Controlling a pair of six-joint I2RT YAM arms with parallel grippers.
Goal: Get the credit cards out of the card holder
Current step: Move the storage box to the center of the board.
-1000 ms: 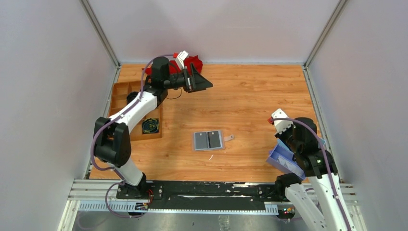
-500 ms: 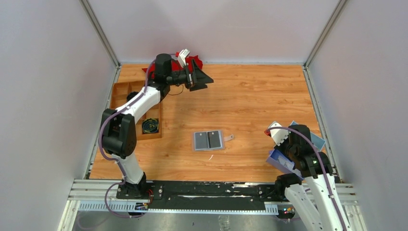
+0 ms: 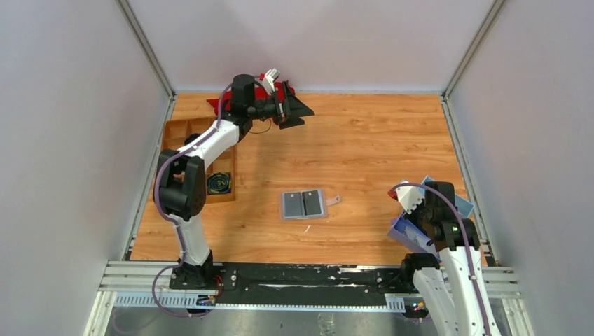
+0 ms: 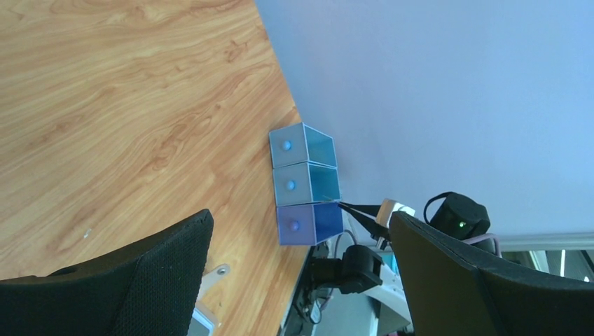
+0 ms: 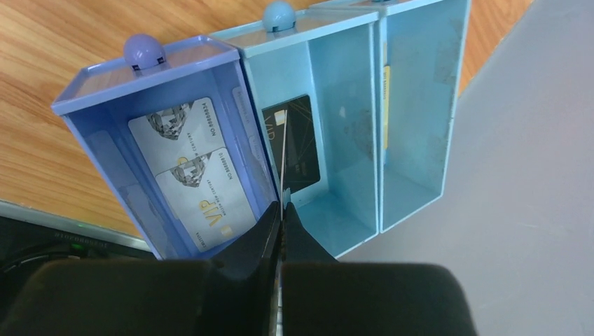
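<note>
The right gripper (image 5: pixel 281 210) has its fingers pressed together on a thin card (image 5: pixel 280 164) — seen edge-on as a pale line rising from the tips. It hangs over a row of three blue bins (image 5: pixel 413 105) at the near right edge of the wooden table (image 3: pixel 364 140). The deep blue bin holds two pale credit cards (image 5: pixel 192 164) printed VIP, and the middle one holds a black card (image 5: pixel 298 150). The card holder (image 3: pixel 304 204) lies opened flat mid-table, well apart from both arms, with two dark panels showing. The left gripper (image 3: pixel 302 115) stands spread wide and empty — raised over the far left, beside a red object (image 3: pixel 284 89) and near a brown tray (image 3: pixel 175 133).
</note>
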